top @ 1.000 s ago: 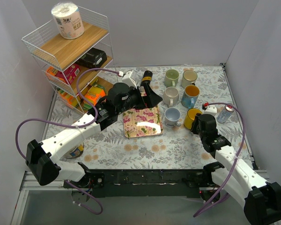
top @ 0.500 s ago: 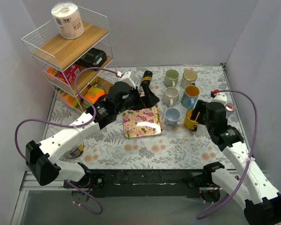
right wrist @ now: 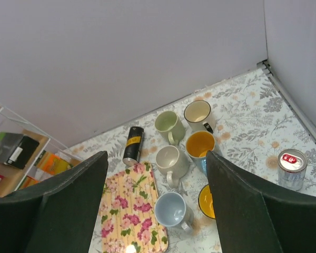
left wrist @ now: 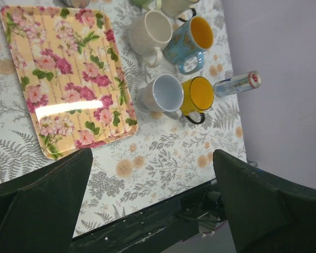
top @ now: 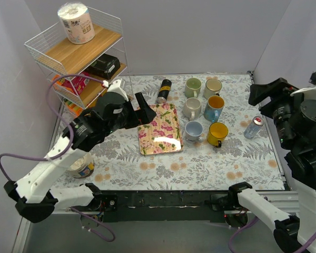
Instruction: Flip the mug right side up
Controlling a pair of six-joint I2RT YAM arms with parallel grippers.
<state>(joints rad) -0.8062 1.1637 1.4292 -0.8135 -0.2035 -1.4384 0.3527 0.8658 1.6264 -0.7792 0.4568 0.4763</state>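
Note:
The yellow mug [top: 217, 133] stands upright on the table, mouth up, just right of a light blue mug [top: 194, 130]. It also shows in the left wrist view [left wrist: 198, 94], and partly behind a finger in the right wrist view [right wrist: 205, 203]. My right gripper [top: 266, 97] hangs open, high above the table's right side, well clear of the mug and holding nothing [right wrist: 157, 163]. My left gripper [top: 139, 108] is open too, raised over the left edge of the floral tray [top: 159, 136], with nothing between its fingers [left wrist: 152, 163].
Several other mugs stand upright behind the yellow one: green [top: 193, 87], cream [top: 212, 87], speckled white [top: 191, 108], and blue with a yellow inside [top: 214, 108]. A black can [top: 164, 90] lies behind the tray. A silver can [top: 253, 127] is at the right. A wire shelf rack [top: 79, 58] fills the back left.
My right gripper opened, let go of the yellow mug and rose up and to the right. The mug now stands upright by itself. The left arm drew back to the left.

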